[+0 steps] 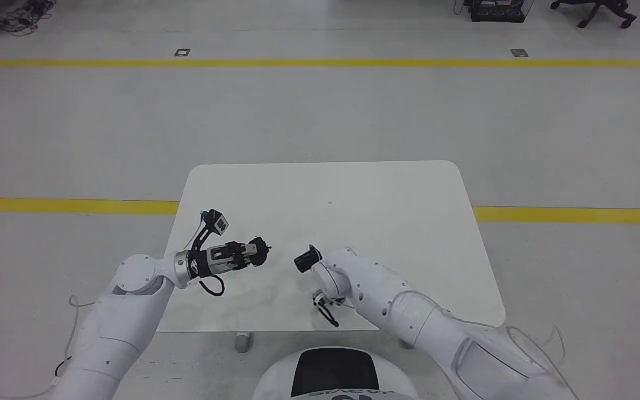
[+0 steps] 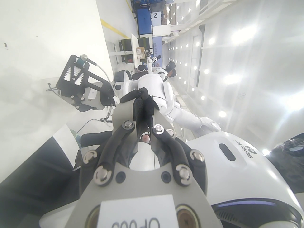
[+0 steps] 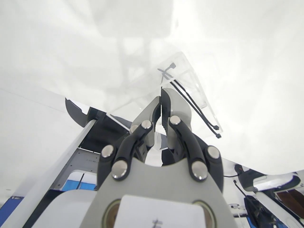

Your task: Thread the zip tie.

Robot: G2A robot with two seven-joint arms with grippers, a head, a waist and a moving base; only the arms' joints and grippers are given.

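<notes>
Fingers (image 3: 175, 105) of right gripper (image 3: 161, 93) are pressed together beside thin black plastic zip ties (image 3: 199, 110) on clear plastic tray (image 3: 201, 91); left gripper (image 2: 142, 103) is likewise closed. Tail is best aligned squarely with head

We see bare white table (image 1: 330, 195) open from 10 to 2 o'clock, a wide gap near 6 o'clock between left gripper (image 1: 262, 248) and right gripper (image 1: 304, 261), a clear tray (image 3: 198, 81) holding zip ties (image 3: 190, 99) just beyond the right gripper's tip
</notes>
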